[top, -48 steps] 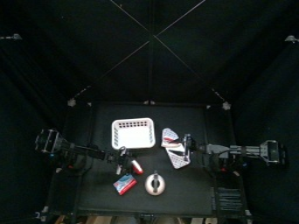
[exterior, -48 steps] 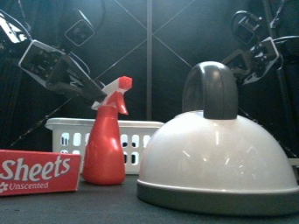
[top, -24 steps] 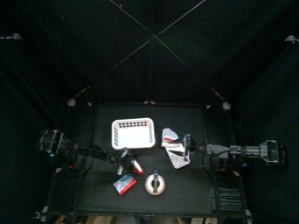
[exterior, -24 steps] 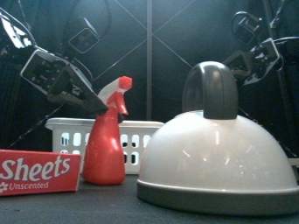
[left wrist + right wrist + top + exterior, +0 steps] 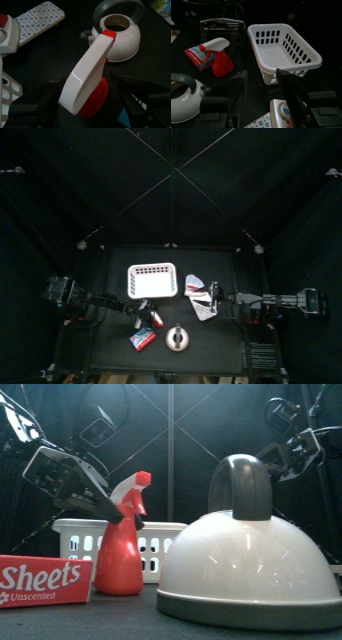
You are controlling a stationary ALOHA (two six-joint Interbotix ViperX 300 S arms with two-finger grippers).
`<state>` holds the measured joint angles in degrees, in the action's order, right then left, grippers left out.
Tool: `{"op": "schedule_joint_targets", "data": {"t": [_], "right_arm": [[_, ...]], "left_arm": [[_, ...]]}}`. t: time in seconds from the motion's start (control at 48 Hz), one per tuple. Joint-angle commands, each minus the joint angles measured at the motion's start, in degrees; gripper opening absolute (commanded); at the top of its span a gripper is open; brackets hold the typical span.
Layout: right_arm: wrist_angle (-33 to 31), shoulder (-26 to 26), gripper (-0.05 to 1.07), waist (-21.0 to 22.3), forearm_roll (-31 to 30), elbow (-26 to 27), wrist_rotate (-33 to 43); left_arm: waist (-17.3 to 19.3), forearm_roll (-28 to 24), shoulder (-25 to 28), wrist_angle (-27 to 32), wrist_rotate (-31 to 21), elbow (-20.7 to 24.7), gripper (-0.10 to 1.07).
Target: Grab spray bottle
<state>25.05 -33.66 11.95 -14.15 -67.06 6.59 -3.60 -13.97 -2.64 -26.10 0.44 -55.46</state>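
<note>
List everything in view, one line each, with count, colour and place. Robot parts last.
spray bottle: one, red with white trigger head, upright at table's front left, before the basket.
basket: one, white, slotted walls, behind the bottle.
kettle: one, white body, dark handle, front right.
Sheets box: one, red, front left beside the bottle.
small ironing board: one, white with blue dots, an iron on it, right of the basket in the top view.
table: one, black.
left pincer: one, black, open, straddling the bottle's head.
right pincer: one, black, open, raised at the right.
</note>
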Motion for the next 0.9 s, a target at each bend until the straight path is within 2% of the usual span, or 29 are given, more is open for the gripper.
{"op": "schedule_joint_targets", "data": {"t": [0.0, 0.229, 0.5, 0.729, 0.875], "right_arm": [[0.4, -0.2, 0.85, -0.1, 0.2, 0.4, 0.1], [0.4, -0.2, 0.85, -0.1, 0.2, 0.4, 0.1], [0.4, -0.2, 0.85, -0.1, 0.3, 0.4, 0.1], [0.2, -0.2, 0.85, -0.1, 0.4, 0.4, 0.1], [0.1, -0.2, 0.85, -0.2, 0.4, 0.4, 0.1]], "left_arm": [[-0.1, -0.5, 0.0, -0.2, 0.1, 1.3, 0.99], [-0.1, -0.6, 0.0, -0.1, 0.1, 1.1, 0.87], [0.2, -0.5, 0.0, 0.0, 0.1, 1.3, 0.78], [0.3, -0.5, -1.7, 0.0, 0.0, 1.4, 0.60], [0.2, -0.4, -3.7, 0.0, -0.2, 1.6, 0.56]]}}
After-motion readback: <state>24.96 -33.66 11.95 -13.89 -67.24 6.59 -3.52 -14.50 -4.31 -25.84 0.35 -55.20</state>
